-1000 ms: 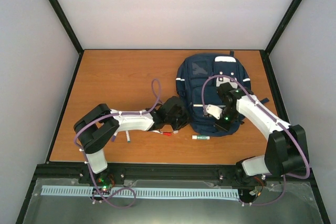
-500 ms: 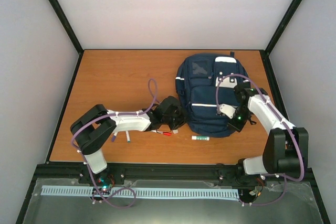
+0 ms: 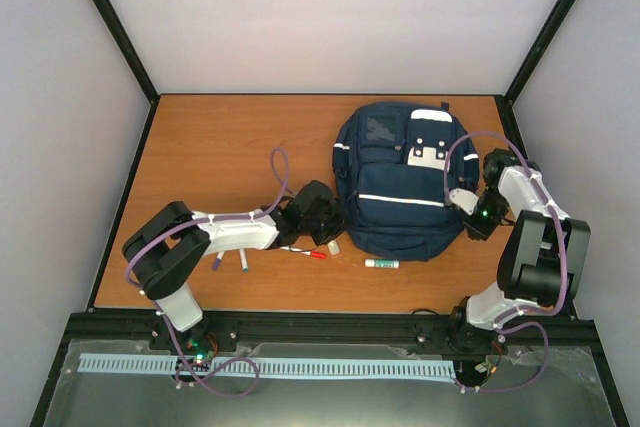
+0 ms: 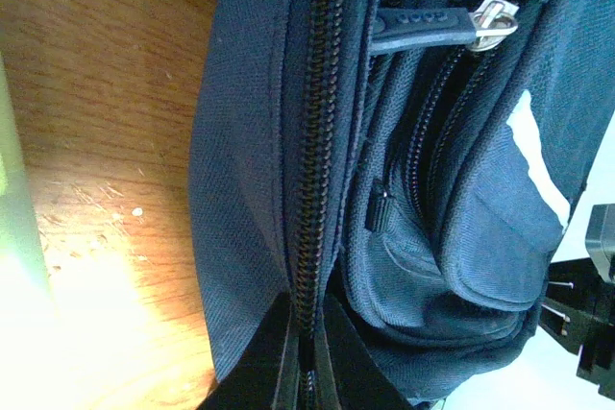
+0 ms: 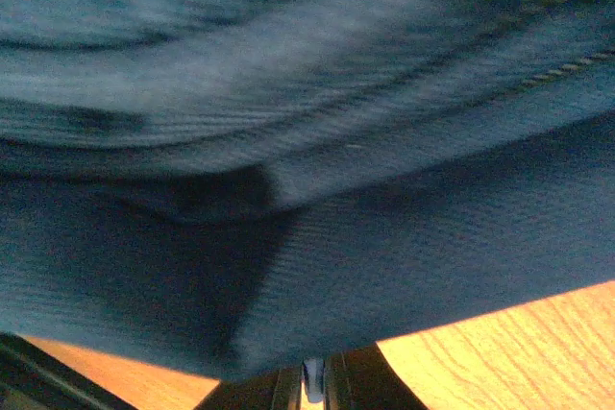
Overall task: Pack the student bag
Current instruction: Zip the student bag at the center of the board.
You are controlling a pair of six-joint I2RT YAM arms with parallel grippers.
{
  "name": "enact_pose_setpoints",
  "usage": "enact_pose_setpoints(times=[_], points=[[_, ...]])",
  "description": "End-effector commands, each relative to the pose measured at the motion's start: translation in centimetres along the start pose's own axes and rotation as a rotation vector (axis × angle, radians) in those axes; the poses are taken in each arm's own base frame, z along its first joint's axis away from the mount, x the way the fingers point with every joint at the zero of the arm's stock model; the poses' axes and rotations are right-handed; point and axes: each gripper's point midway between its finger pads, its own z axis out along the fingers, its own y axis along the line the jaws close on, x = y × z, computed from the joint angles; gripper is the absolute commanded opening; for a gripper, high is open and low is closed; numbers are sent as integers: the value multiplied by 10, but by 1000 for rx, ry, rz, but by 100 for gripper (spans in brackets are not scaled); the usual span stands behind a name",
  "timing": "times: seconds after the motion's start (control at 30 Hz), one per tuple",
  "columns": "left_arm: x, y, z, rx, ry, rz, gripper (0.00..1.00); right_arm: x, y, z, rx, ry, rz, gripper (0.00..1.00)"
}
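Both jaws clamp opposite side edges of the student bag (image 3: 395, 217), broad table (image 3: 210, 147) stretching left

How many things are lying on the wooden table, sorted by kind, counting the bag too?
Navy blue fabric backpack: 1
Pens, a red-tipped slim pen and a white slim pen: 2
White tube with a green end: 1
Small pale block: 1
Total: 5
A purplish bit beside the white pen is too small to identify, so it is not counted.
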Motion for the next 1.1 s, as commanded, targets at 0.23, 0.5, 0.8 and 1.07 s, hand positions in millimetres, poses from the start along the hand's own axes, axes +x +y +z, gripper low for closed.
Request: enact_pose_setpoints(times=[0.23, 0.5, 0.8, 1.07], points=[[-40, 5, -17, -61, -115, 72, 2, 9, -37, 0, 20, 27, 14, 3], [-34, -15, -40, -109, -104, 106, 67, -5, 11, -13, -35, -86, -47, 3], [34, -35, -25, -76, 62, 137, 65, -37, 60, -21, -60, -163, -121, 3], [46, -42, 1, -57, 84, 142, 66, -59, 79, -23, -90, -195, -145, 3]])
